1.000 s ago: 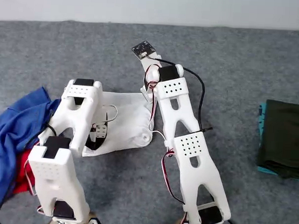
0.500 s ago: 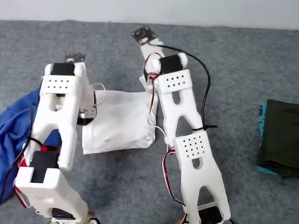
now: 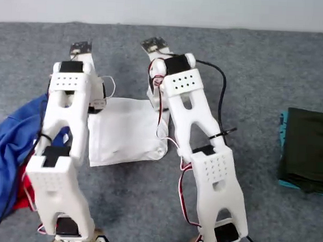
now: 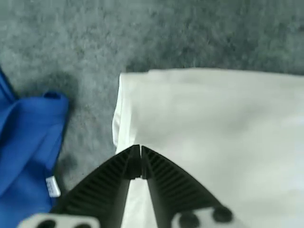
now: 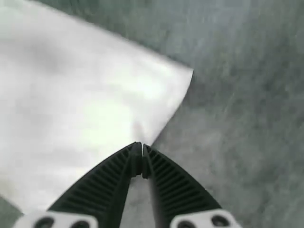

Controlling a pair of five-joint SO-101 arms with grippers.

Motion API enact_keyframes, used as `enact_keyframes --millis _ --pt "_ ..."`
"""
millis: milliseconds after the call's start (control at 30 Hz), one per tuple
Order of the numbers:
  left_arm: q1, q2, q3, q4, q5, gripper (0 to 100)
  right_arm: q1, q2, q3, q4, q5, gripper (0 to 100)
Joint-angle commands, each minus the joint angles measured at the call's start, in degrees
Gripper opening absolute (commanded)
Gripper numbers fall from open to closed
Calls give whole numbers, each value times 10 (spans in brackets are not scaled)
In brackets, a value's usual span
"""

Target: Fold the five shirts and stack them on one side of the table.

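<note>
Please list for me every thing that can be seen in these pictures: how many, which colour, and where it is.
white shirt: 1, white, folded flat at mid table between the two arms
blue shirt: 1, blue, crumpled at the left side of the table
red shirt: 1, red, mostly hidden under the blue shirt
dark shirt: 1, near black, folded, at the right side on top of the teal shirt
teal shirt: 1, teal, an edge peeking out beneath the dark shirt
table: 1, grey fuzzy cover
left arm: 1, white, beside the blue shirt
right arm: 1, white, right of the white shirt
left gripper: 1, black, shut, over the white shirt's edge
right gripper: 1, black, shut, over the white shirt's corner
</note>
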Motion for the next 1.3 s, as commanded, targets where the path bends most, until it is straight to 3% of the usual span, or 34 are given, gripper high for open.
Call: enact_keyframes --millis 0,433,833,1033,1267 --pt "-4 31 -91 23 13 15 -24 -69 75 23 -12 9" --pt "-4 239 -270 43 14 15 -54 -29 184 16 -29 9" --pt "-25 353 -535 153 15 15 -70 -40 199 15 -32 9" --pt "-22 266 -489 152 12 15 -66 -133 202 22 -30 9" --pt "-23 99 -313 151 11 15 -67 -233 269 25 -32 9"
